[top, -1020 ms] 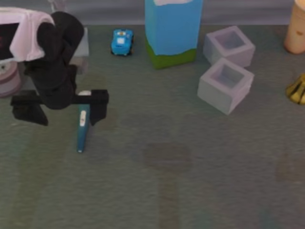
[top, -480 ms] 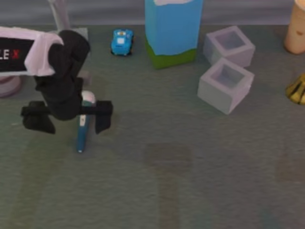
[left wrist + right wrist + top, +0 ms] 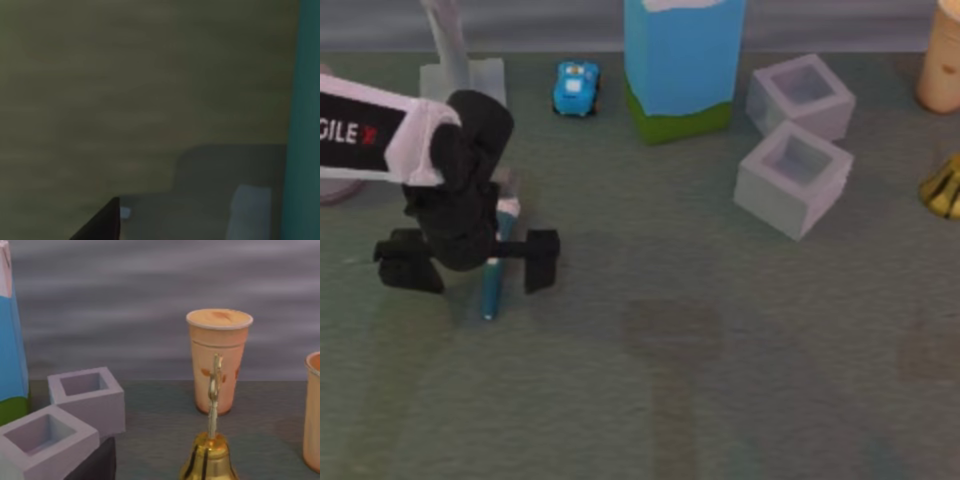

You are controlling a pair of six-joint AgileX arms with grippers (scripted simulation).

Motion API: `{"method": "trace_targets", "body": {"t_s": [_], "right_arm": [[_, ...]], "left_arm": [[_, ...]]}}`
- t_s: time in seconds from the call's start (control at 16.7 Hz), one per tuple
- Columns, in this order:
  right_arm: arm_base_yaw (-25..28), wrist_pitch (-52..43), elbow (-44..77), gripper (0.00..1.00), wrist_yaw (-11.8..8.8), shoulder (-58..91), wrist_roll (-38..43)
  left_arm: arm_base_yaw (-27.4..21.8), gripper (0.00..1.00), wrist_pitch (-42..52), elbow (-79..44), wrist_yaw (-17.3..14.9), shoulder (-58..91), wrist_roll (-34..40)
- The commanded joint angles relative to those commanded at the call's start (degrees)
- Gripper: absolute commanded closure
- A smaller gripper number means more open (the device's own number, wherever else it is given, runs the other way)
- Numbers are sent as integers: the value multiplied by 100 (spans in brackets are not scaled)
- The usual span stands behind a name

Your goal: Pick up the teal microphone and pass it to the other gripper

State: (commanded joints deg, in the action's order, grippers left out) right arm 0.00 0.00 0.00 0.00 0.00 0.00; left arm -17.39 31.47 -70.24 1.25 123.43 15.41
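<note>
the teal microphone (image 3: 492, 290) lies flat on the table (image 3: 720, 380) at the left side of the top view, its slim handle pointing toward the near edge and its pale round head toward the far edge, mostly hidden under the arm. it has not shifted from where it lay a second ago. the left gripper (image 3: 470, 263) is spread wide over it, one black finger (image 3: 542, 260) just to the right of the handle and the other finger on the left side of it, so the handle sits in the gap between them, with neither one seen touching it. over the last second the left arm has slid toward the right and the near edge, and the fingers now straddle more of the handle than before, covering the white switch patch that showed earlier. in the left wrist view the teal handle (image 3: 302, 125) runs along one edge, close to the camera, over the olive table.

beyond it at the far edge stand a small blue toy car (image 3: 576, 87), a tall blue carton (image 3: 683, 62) with a green base, and two grey open boxes (image 3: 792, 178) touching each other. at the right edge are a gold bell (image 3: 944, 187) and an orange cup (image 3: 940, 60). the right gripper is out of the top view; whether its fingers are apart or together, i cannot tell.
</note>
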Motion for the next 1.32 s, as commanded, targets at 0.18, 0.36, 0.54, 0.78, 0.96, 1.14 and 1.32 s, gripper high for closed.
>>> {"method": "trace_targets", "body": {"t_s": [0.18,0.36,0.54,0.78,0.96,1.14,1.32], "right_arm": [[0,0,0,0,0,0,0],[0,0,0,0,0,0,0],[0,0,0,0,0,0,0],[0,0,0,0,0,0,0],[0,0,0,0,0,0,0],[0,0,0,0,0,0,0],[0,0,0,0,0,0,0]], "left_arm": [[0,15,0,0,0,0,0],[0,38,0,0,0,0,0],[0,60,0,0,0,0,0],[0,90,0,0,0,0,0],[0,100,0,0,0,0,0],[0,100,0,0,0,0,0],[0,100,0,0,0,0,0]]}}
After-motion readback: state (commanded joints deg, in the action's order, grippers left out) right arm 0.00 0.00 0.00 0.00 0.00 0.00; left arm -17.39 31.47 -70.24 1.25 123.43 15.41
